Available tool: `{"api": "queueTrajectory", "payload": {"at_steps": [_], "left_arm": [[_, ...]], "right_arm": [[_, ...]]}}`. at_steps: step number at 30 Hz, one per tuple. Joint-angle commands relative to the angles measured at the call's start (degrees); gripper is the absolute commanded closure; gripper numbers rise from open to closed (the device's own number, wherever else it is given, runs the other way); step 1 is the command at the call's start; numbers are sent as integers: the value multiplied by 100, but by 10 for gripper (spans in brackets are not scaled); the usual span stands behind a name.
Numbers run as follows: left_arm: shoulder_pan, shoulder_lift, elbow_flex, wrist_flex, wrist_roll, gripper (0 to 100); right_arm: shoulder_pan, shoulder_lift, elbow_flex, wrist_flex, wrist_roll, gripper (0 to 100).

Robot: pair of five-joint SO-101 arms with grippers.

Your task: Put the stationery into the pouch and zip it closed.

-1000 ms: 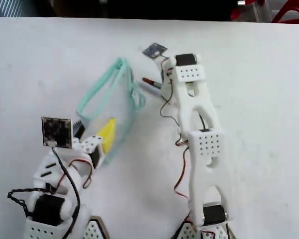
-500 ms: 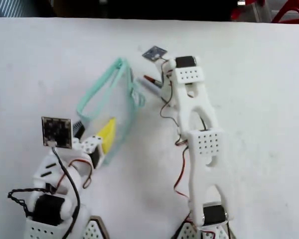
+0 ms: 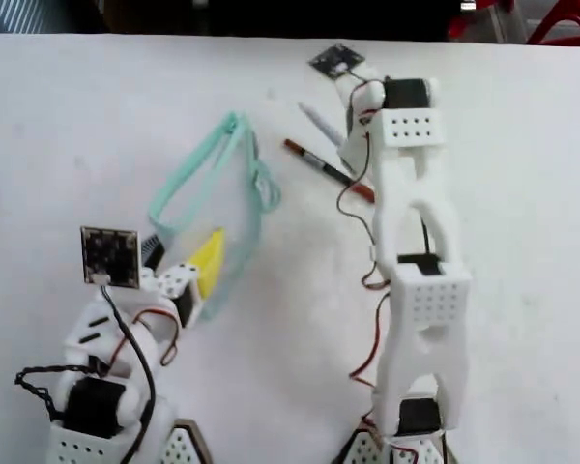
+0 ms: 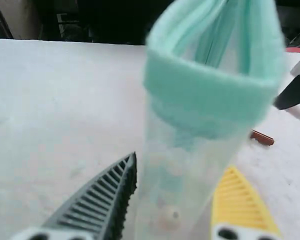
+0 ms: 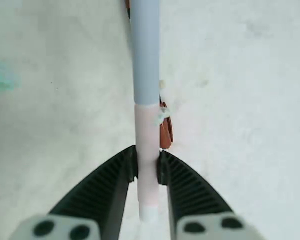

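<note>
Two pens sit close to the right gripper. It is clenched on the pale end of a blue-grey pen, whose long axis runs straight out ahead of the fingertips. A brown pen lies loose on the white counter, just under and beside that gripper.

A clear, teal-rimmed pouch lies off to one side of the right gripper, near but apart. Its open mouth is at the end farthest from the left gripper, which is pinching the pouch's closed end between a grey and a yellow finger.

The held pen seems aimed past the mouth, so the next move likely means turning it sideways toward the opening.
</note>
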Motion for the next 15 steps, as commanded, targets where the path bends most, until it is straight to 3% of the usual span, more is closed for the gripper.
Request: {"api": "queueTrajectory", "payload": {"at_steps": [1, 11, 15], "left_arm": [[-13, -48, -53, -255, 44, 755], [-13, -48, -53, -246, 44, 755], [-13, -48, -53, -246, 44, 755]], "right_arm": [[-119, -1437, 519, 163, -185, 981], [-1156, -5297, 3859, -400, -334, 981], [-1473, -6888, 4835, -1200, -1152, 981]]}}
